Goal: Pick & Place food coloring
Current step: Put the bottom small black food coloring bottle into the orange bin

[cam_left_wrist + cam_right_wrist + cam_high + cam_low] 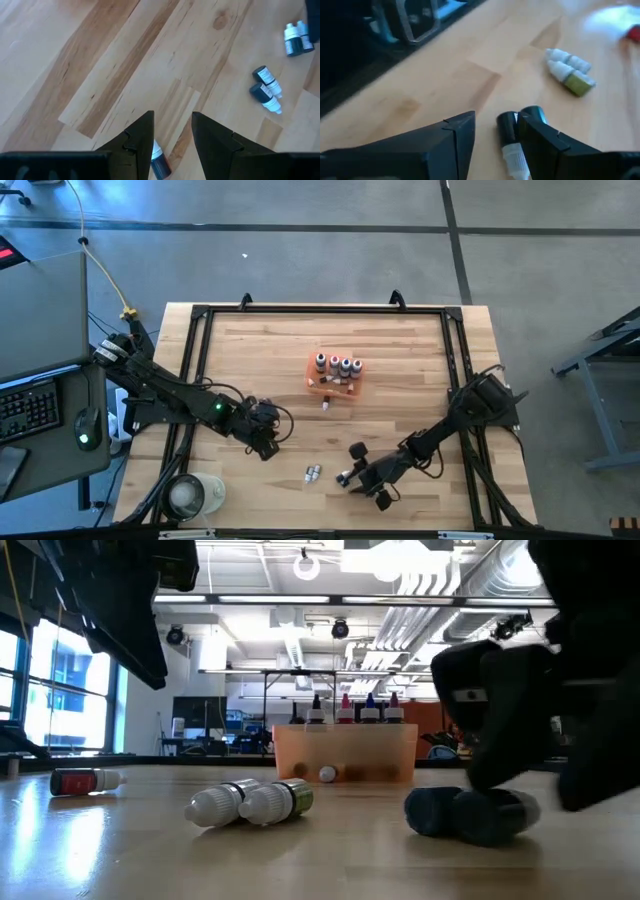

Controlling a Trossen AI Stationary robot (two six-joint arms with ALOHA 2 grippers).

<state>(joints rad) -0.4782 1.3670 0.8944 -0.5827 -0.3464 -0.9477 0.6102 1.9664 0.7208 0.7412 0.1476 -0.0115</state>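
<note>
We see the right gripper (362,480) low at the table's near edge, fingers apart around two white-capped bottles (512,137) lying there. Left gripper (266,442) hovers mid-left, fingers apart, empty. Four bottles stand in the orange tray (331,383).

Daylight is coming through tall windows (60,690) on one side, and ceiling lights (305,565) are glowing among exposed ducts (470,585). A grey floor (300,250) is surrounding the wooden surface (400,390); a keyboard (28,410) is sitting beside it.

No legible text anywhere.
</note>
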